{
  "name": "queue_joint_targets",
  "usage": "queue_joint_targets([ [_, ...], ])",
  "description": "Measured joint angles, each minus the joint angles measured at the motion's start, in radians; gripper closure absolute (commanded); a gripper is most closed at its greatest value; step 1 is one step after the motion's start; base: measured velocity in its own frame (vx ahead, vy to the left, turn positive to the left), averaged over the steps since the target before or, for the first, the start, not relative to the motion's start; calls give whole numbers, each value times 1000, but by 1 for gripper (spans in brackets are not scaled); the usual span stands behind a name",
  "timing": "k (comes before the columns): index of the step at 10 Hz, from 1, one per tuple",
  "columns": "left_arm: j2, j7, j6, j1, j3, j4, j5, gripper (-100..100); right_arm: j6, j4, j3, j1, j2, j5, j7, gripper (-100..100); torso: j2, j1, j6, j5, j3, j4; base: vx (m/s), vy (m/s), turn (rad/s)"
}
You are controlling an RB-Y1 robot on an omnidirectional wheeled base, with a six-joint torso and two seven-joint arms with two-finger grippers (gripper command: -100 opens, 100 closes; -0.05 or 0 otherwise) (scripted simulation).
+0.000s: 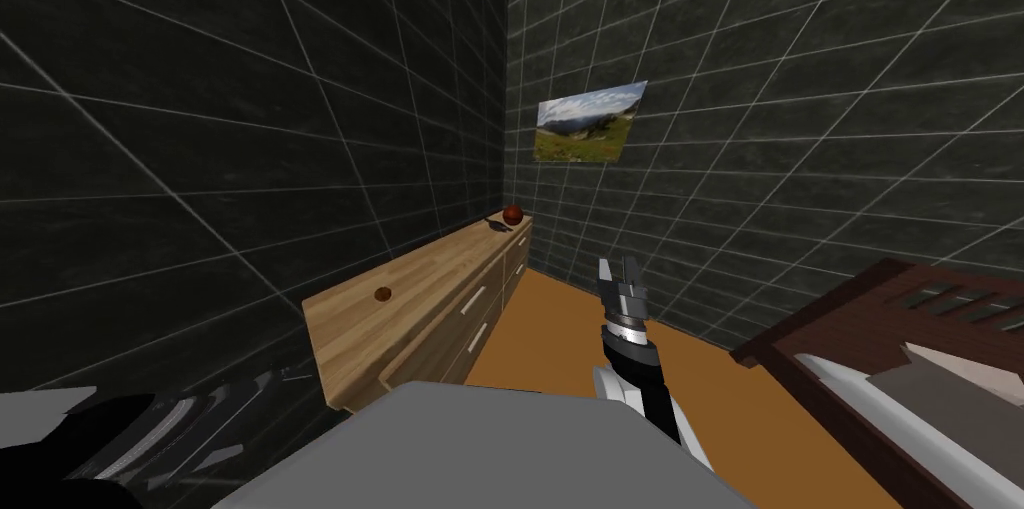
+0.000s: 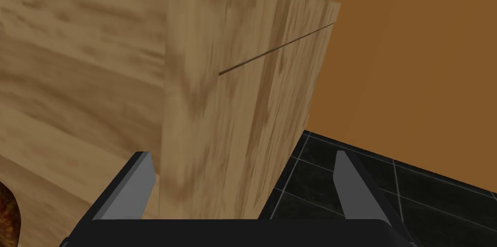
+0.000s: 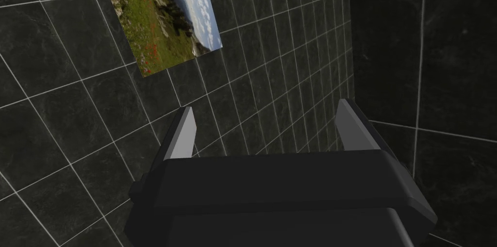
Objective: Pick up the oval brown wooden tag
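Observation:
The small oval brown tag (image 1: pixel 382 294) lies on top of a light wooden dresser (image 1: pixel 430 283), near its closer end. My left arm (image 1: pixel 150 433) is low beside that end, close to the dark wall. My left gripper (image 2: pixel 242 154) is open and points at the dresser's end corner (image 2: pixel 233 113), with nothing between its fingers. A mottled brown shape (image 2: pixel 7 215) shows at the frame's edge on the dresser top, outside the left finger (image 2: pixel 138 181); I cannot tell whether it is the tag. My right gripper (image 1: pixel 620 273) (image 3: pixel 264 108) is raised over the floor, open and empty.
A red-brown ball (image 1: pixel 513 214) sits at the dresser's far end, in the room's corner. Dark tiled walls run behind and beyond the dresser. A dark wooden bed (image 1: pixel 900 353) stands at the right. Orange floor (image 1: pixel 560 343) lies between dresser and bed.

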Motion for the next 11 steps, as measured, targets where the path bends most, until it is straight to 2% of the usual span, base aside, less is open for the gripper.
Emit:
queue_joint_targets([
  [3, 68, 80, 3, 13, -23, 30, -8, -100, 0, 0, 0, 0, 0, 0, 0, 0, 1, 0, -1, 0, 0, 0, 76, 0, -245],
  [5, 110, 121, 1, 33, -40, 52, 1, -100, 0, 0, 0, 0, 0, 0, 0, 0, 0, 0, -1, 0, 0, 0, 83, 1, -194],
  [7, 173, 197, -11, 57, -58, 82, 0, -100, 0, 0, 0, 0, 0, 0, 0, 0, -4, -1, 0, 0, -2, -1, 165, 4, -372],
  [8, 207, 227, -6, 69, -80, 77, 17, -100, 0, 0, 0, 0, 0, 0, 0, 0, -8, 0, 0, 0, -4, -2, 196, 31, -366],
  [9, 227, 249, -2, 80, -105, 79, 32, -100, 0, 0, 0, 0, 0, 0, 0, 0, -8, 1, 0, 0, -5, -2, 111, 40, -107],
  [10, 229, 264, -2, 89, -108, 85, 28, -100, 0, 0, 0, 0, 0, 0, 0, 0, -4, 1, -2, 1, -3, -1, 87, 26, -174],
  [11, 229, 297, -7, 111, -96, 99, 7, -100, 0, 0, 0, 0, 0, 0, 0, 0, -2, 0, -1, 0, -1, -1, 116, 18, -263],
])
